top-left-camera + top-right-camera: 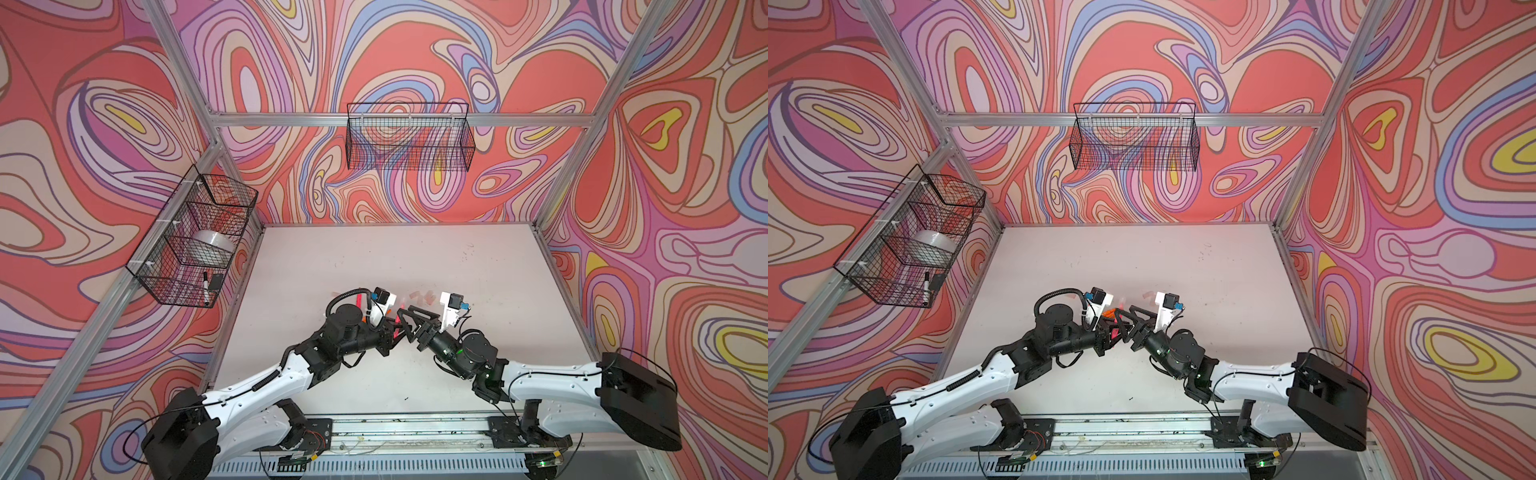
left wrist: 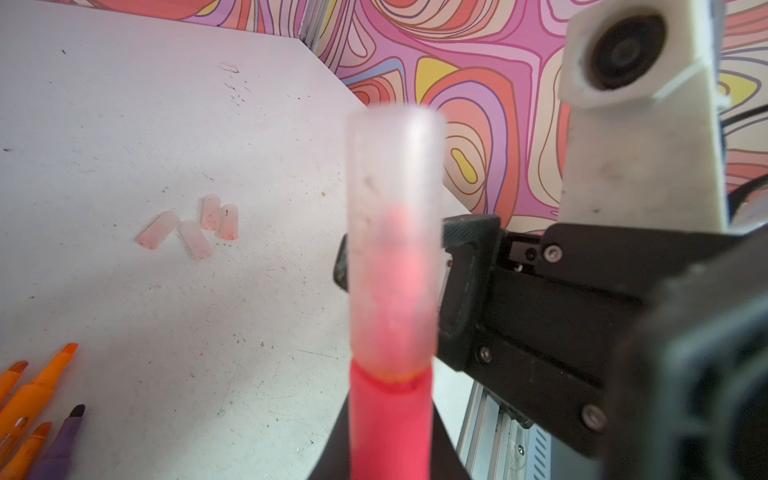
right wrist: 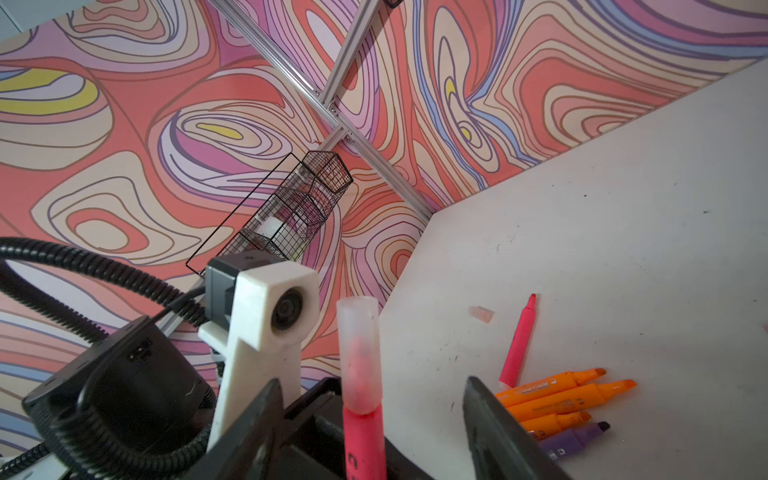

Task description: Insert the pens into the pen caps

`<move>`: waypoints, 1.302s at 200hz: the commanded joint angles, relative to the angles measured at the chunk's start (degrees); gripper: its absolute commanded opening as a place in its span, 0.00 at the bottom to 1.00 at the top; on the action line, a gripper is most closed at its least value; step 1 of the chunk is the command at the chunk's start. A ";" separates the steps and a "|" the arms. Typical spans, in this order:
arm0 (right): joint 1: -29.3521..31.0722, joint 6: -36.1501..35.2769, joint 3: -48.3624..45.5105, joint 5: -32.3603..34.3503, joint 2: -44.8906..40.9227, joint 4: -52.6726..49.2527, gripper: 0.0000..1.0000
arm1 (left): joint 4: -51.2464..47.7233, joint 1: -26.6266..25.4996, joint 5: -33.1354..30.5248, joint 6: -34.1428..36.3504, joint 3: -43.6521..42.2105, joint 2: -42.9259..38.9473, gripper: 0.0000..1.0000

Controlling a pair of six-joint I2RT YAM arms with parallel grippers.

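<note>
Capping the pink pen (image 3: pixel 365 440) looked done: left gripper (image 1: pixel 395 330) clamped it, right gripper (image 3: pixel 370 382) stood spread wide either side of the cap (image 3: pixel 358 353), so laying it down seemed next.

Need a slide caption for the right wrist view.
Capped pink-red pen inside the open right end effector; five uncapped pens and one loose cap on the table.

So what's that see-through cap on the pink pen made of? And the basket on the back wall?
The cap looks like cloudy, frosted plastic: the pink pen tip shows through it. The basket looks like thin black-coated metal wire, an open grid.
</note>
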 commanded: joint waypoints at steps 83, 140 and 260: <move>-3.54 -5.44 10.05 -1.06 -8.25 -25.14 0.61 | 1.15 0.22 0.78 2.33 0.24 -1.04 0.00; -13.47 -1.70 15.03 -13.70 -4.90 -31.81 0.50 | 0.50 0.21 0.57 2.64 0.24 -1.09 0.00; -13.58 -3.05 18.07 -20.22 -0.88 -30.61 0.36 | 0.05 0.23 0.45 2.72 0.46 -0.79 0.00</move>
